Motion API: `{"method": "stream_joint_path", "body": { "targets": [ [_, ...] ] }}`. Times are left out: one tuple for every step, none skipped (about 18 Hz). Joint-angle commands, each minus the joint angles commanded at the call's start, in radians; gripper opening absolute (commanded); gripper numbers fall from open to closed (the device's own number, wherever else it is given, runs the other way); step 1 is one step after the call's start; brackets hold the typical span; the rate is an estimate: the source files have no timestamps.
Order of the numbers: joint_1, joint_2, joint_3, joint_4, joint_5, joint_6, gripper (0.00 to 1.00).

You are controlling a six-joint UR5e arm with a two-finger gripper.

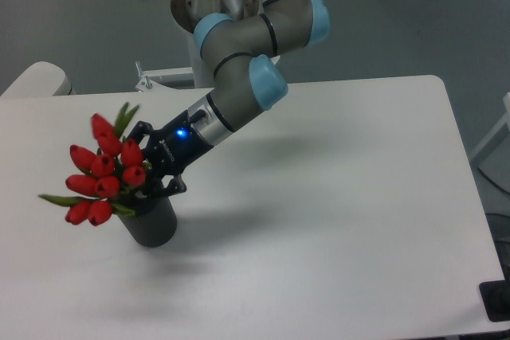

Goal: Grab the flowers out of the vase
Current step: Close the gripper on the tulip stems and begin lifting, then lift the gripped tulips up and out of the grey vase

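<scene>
The flowers, a bunch of red tulip buds with green leaves, stand in the vase, a small dark grey cylinder at the table's left front. The bunch leans to the left out of the vase mouth. My gripper reaches in from the upper right, its black fingers around the bunch just above the vase mouth. The stems are hidden behind the fingers and buds. I cannot tell whether the fingers press on the bunch.
The white table has its right edge near x 600 and its front edge at the bottom. The robot base stands behind the table's back edge. A white rounded object lies at the back left corner.
</scene>
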Motion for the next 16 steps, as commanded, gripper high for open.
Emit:
{"method": "stream_joint_path", "body": {
  "targets": [
    [0.0,0.0,0.0,0.002,0.0,0.0,0.41],
    [0.0,0.0,0.002,0.002,0.0,0.0,0.39],
    [0.0,0.0,0.002,0.002,0.0,0.0,0.38],
    [0.002,0.002,0.003,0.002,0.0,0.0,0.37],
    [0.003,0.002,0.003,0.002,0.0,0.0,0.36],
    [0.005,0.002,0.005,0.002,0.0,-0.002,0.36],
    [0.009,0.003,0.005,0.002,0.0,0.0,0.36],
    [0.012,0.003,0.005,0.002,0.0,-0.002,0.36],
    [0.015,0.006,0.006,0.002,-0.002,-0.002,0.35],
    [0.021,0.008,0.005,0.002,-0.002,-0.003,0.35],
    [0.026,0.008,0.005,0.002,-0.005,-0.003,0.35],
    [0.028,0.009,0.005,0.002,-0.015,-0.005,0.33],
    [0.034,0.009,0.005,0.002,-0.026,-0.006,0.33],
    [0.038,0.009,0.006,0.002,-0.034,-0.009,0.32],
    [0.041,0.011,0.005,0.0,-0.037,-0.011,0.31],
    [0.041,0.014,0.006,0.0,-0.037,-0.012,0.31]
  ]
}}
